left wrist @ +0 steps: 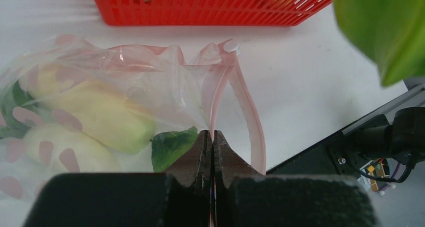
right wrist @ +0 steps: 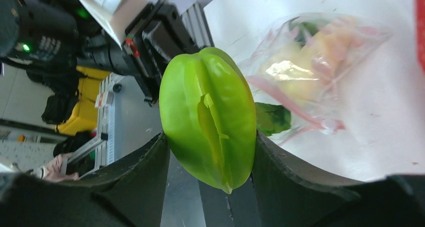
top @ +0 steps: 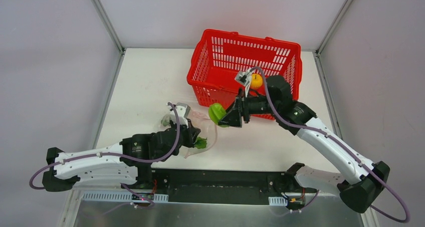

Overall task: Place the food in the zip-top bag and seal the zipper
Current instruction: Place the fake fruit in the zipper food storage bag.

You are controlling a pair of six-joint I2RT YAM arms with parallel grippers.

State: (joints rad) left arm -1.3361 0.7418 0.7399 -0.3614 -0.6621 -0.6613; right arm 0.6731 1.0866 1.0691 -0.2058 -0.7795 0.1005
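Left gripper (left wrist: pixel 211 137), closed, pinches the clear crinkly bag's (left wrist: pixel 100 86) pink zipper strip (left wrist: pixel 249 117); right gripper (right wrist: pixel 210 147) grips a ridged green toy fruit (right wrist: pixel 205 111): steer it left into that mouth.

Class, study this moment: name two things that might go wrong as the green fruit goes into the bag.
1. The left tool pinches only the zipper, so the mouth of the zip-top bag sags narrow; the green fruit in the right tool may catch and fall.
2. The leaf by the mouth might block sealing.
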